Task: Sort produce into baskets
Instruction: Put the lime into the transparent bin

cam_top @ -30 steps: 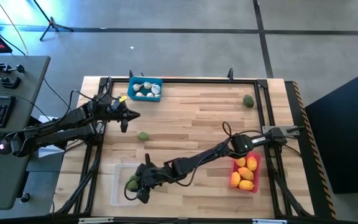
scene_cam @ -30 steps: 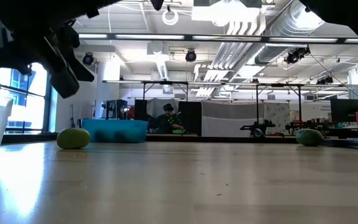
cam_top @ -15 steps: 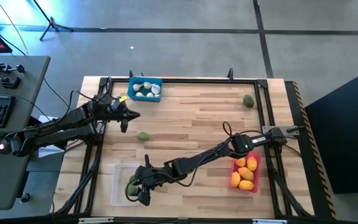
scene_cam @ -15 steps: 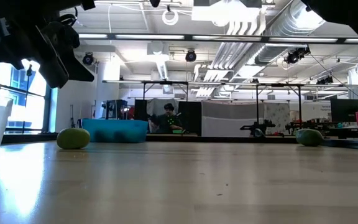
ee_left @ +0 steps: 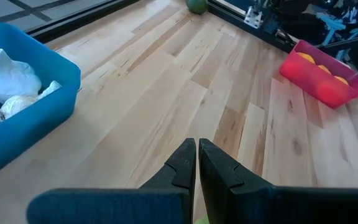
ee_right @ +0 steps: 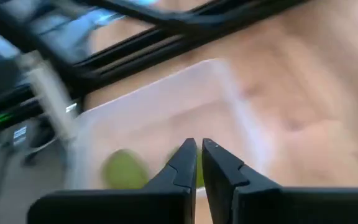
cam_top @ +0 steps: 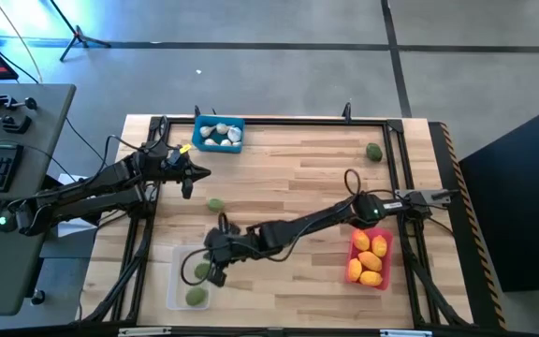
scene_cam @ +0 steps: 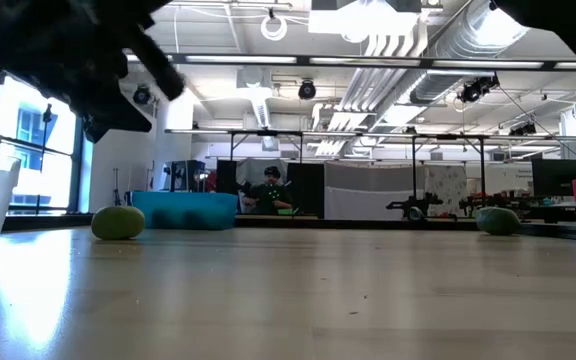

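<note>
The right gripper (cam_top: 215,271), clenched and empty, hovers over the clear basket (cam_top: 174,281) holding two green fruits (cam_top: 196,297); the left gripper (cam_top: 188,183) waits clenched beside the blue basket (cam_top: 218,134).

Lighting: bright, even, from ceiling strip lights (scene_cam: 268,58); window (scene_cam: 43,140) glare at one side. Table (cam_top: 288,178): soft sheen, faint shadows. Right wrist view: heavy motion blur throughout. Low view: near arm a dark, unfocused silhouette.

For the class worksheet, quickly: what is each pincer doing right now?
Left pincer: closed, holding nothing, over bare table.
Right pincer: closed, empty, above the clear basket, where green fruits lie.
</note>
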{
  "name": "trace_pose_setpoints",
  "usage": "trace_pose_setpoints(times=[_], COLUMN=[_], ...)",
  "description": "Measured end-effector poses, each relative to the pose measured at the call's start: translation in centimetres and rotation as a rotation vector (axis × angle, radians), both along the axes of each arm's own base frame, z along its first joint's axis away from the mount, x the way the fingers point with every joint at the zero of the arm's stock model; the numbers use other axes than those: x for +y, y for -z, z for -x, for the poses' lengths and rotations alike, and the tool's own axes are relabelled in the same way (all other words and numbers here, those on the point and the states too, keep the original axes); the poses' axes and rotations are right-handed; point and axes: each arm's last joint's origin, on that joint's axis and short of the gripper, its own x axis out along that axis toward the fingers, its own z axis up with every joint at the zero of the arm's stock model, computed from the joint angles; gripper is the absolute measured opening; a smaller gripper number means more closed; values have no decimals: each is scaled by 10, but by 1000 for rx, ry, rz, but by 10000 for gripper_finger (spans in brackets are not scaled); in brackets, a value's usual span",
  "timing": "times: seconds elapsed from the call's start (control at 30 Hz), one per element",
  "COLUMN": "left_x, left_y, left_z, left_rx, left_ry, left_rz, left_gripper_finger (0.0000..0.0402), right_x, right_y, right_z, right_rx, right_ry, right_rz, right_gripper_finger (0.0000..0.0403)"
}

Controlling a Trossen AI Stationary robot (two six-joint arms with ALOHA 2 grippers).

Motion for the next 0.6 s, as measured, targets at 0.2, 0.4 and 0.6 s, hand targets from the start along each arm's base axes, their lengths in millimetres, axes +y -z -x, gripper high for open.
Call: trace_pose_setpoints(times=[0.2,0.4,0.6], left_x=[1,1,1], left_y=[-1,-1,-1], left_z=[0,0,0], left_rx=[1,1,1], left_ry=[-44,-36,-35], left_rz=[-15,-21,-21], left_gripper_finger=[7,7,7], right_x=[-14,-37,-61], right_y=[15,19,20], right_z=[3,2,-8], right_rx=[114,173,112], right_ry=[87,70,-18], right_rz=[94,204,235], right_gripper_finger=[3,0,0])
